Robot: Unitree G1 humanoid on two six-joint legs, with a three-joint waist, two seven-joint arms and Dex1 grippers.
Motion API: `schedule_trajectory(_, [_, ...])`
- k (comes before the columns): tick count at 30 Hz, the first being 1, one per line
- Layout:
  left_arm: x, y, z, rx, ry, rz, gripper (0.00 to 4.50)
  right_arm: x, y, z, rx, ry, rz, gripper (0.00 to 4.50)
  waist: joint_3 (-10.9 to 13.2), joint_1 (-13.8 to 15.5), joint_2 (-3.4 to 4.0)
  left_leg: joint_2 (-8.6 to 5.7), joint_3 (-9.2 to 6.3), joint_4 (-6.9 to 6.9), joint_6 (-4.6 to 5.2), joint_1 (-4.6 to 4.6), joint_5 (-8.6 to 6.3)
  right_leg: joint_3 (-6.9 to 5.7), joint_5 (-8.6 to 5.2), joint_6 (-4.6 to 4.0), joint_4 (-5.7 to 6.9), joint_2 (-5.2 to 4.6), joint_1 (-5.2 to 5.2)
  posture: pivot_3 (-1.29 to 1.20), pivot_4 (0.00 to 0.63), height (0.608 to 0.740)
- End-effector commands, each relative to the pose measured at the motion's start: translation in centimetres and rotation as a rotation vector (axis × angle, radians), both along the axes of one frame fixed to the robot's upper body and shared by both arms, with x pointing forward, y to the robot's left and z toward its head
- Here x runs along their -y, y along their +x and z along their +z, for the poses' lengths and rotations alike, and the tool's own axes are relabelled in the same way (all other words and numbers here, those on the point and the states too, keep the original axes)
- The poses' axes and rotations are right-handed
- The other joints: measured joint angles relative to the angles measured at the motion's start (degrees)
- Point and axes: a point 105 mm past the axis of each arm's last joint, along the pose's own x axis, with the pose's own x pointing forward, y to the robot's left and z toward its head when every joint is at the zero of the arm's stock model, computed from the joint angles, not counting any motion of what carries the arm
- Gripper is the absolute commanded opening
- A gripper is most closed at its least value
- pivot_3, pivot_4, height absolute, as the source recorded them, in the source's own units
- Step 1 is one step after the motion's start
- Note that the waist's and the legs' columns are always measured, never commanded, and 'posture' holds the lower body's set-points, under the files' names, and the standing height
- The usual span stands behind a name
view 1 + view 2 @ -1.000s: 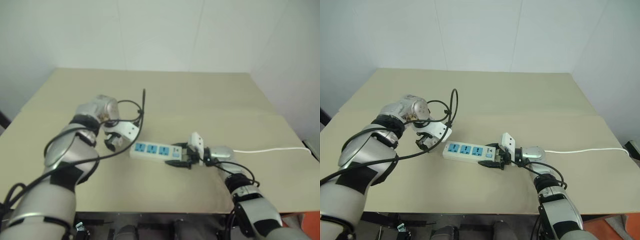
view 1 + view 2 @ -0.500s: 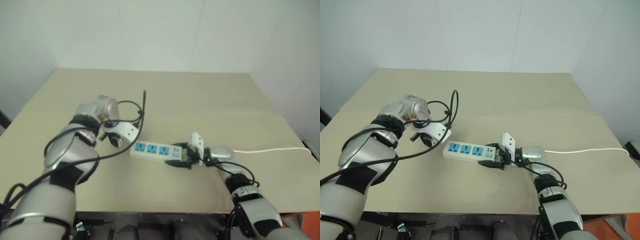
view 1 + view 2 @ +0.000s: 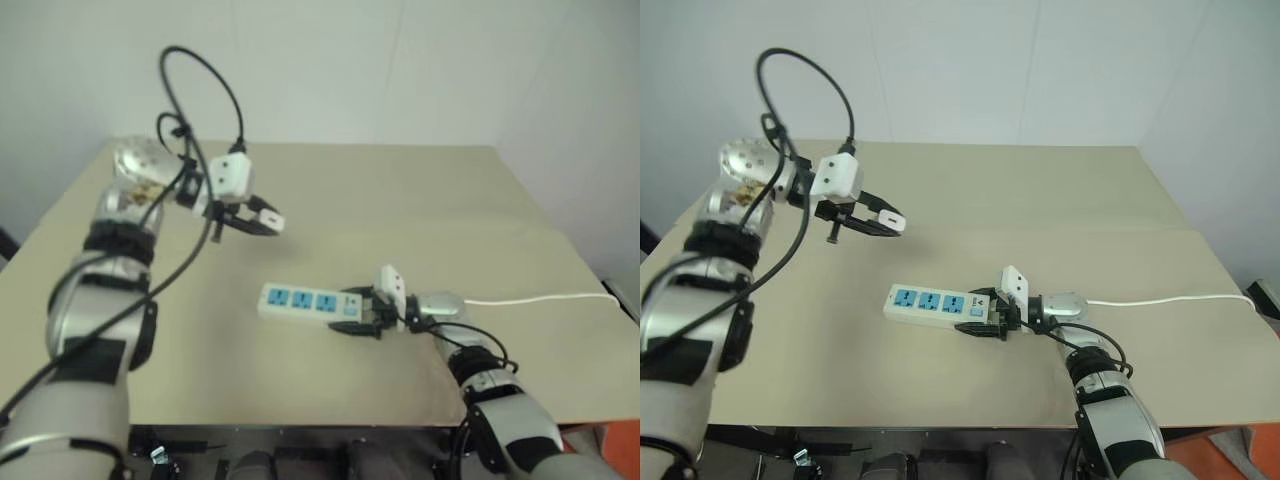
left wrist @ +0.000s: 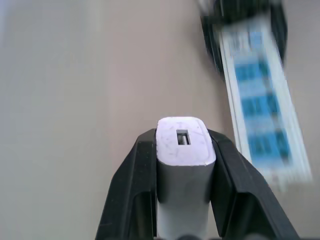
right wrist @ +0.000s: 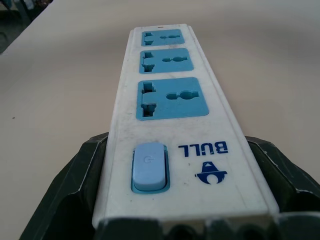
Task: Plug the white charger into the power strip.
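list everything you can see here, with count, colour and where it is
power strip: one, white with three blue sockets, flat on the table, its switch end between the right jaws
white charger: one, white, raised above the table in the left jaws
cable: one, thin white, running from the strip's switch end toward the table's right edge
table: one, beige
left gripper: one, black, shut on the charger
right gripper: one, black, clasping the strip's end

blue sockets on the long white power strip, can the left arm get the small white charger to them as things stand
Probably yes: all three sockets face up uncovered, and the right pincer grips only the strip's switch end. The left pincer holds the charger above the table.
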Motion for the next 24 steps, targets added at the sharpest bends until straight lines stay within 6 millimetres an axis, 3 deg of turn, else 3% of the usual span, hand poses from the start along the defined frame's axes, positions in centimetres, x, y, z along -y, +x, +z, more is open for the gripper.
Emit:
schedule_trajectory(1, [0.7,-1.6,2.3,-0.009,-0.202,-0.038,1.02,-0.1,-0.6,-0.8,-0.059,-0.028,0.051,3.43,0.0,-0.3,0.00,0.00,0.00,0.00,0.00,0.00,0.00,0.01,0.00,0.00,0.01,0.00,0.00,0.00,0.150,0.740])
schedule_trajectory(11, [2.1,-5.4,1.7,-0.083,-0.375,-0.084,1.02,-0.6,-0.7,-2.3,-0.098,-0.074,0.061,3.43,0.0,-0.4,0.01,0.00,-0.02,-0.01,0.00,0.34,0.00,0.02,0.02,-0.02,0.02,0.01,0.26,0.00,0.150,0.740])
schedule_trajectory(17, [3.1,-7.1,-0.6,-0.178,-0.402,-0.125,1.02,-0.8,-0.8,-2.8,-0.099,-0.095,0.065,3.43,-0.1,-0.7,0.00,0.01,0.02,-0.09,0.00,0.56,0.00,0.09,0.01,-0.02,0.01,0.05,0.41,0.00,0.150,0.740])
schedule_trajectory(24, [3.7,-7.2,-3.2,-0.261,-0.419,-0.122,1.02,-1.0,-0.8,-2.8,-0.096,-0.096,0.070,3.43,-0.1,-0.8,-0.01,0.01,0.03,-0.11,0.00,0.62,0.00,0.10,0.02,-0.02,0.00,0.06,0.46,0.00,0.150,0.740])
